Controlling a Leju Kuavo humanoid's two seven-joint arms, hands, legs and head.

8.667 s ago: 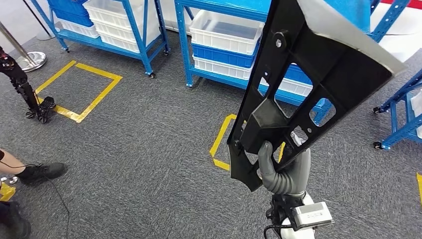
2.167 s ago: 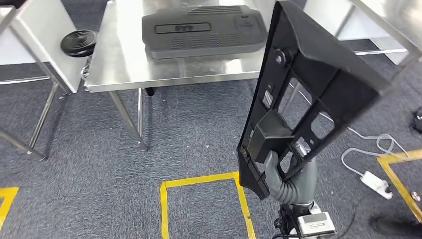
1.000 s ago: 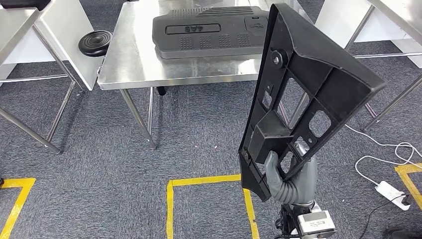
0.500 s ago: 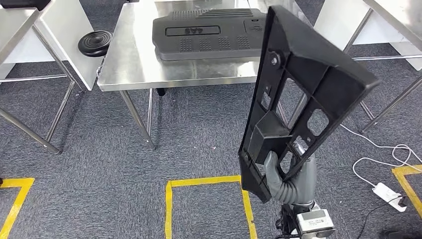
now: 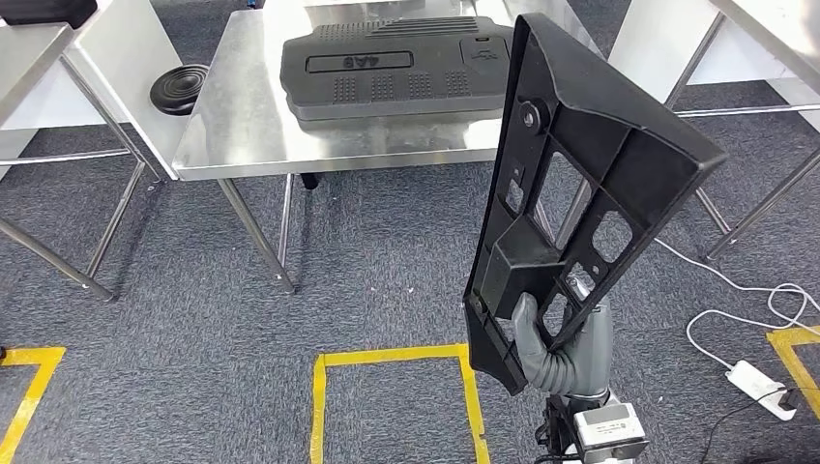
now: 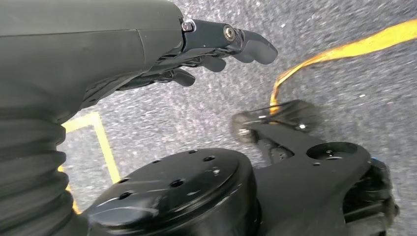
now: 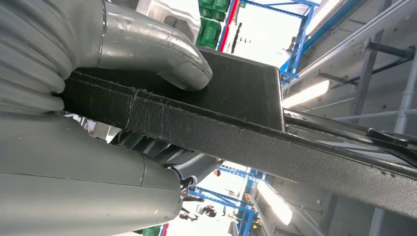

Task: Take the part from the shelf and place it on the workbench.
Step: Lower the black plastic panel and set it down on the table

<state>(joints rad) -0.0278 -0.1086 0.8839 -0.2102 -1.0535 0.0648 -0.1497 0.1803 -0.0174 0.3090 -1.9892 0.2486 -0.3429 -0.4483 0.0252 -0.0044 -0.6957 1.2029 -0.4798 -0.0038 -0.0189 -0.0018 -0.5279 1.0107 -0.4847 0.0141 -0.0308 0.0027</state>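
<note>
**Part in hand, counter ahead, placement still to come**

Picked up and carried: black ribbed part [image 5: 590, 184] held upright and tilted in the right hand [image 5: 566, 348], well above the grey carpet [image 5: 193, 338]. Gripped near its lower end, thumb [image 7: 162, 54] pressed on one face and the fingers [image 7: 196, 164] wrapped behind the edge, as the right wrist view shows. Clenched firmly on the part, by the look of it.

Not yet over the steel counter [image 5: 232, 116]. Counter standing ahead and to the left in the head view, with open carpet and a yellow floor marking [image 5: 387, 358] between it and the robot. Already lying on that counter: a flat black panel [image 5: 396, 68], taking up much of the middle of the top. Bare steel showing on the near-left part and along the front edge.

Left hand [image 6: 211, 44] hanging low above the carpet, fingers apart and holding nothing.

Judged from this: shelf pick done, transport nearly done. Left to do: close the remaining gap, bring the part over the top, lay it down on free steel beside the panel, then release. Worth watching: the long upper end of the part swinging near the panel while being lowered.

Also around: a round black stool beside the counter, and a white cable with power strip [image 5: 759, 377] on the carpet at right.
</note>
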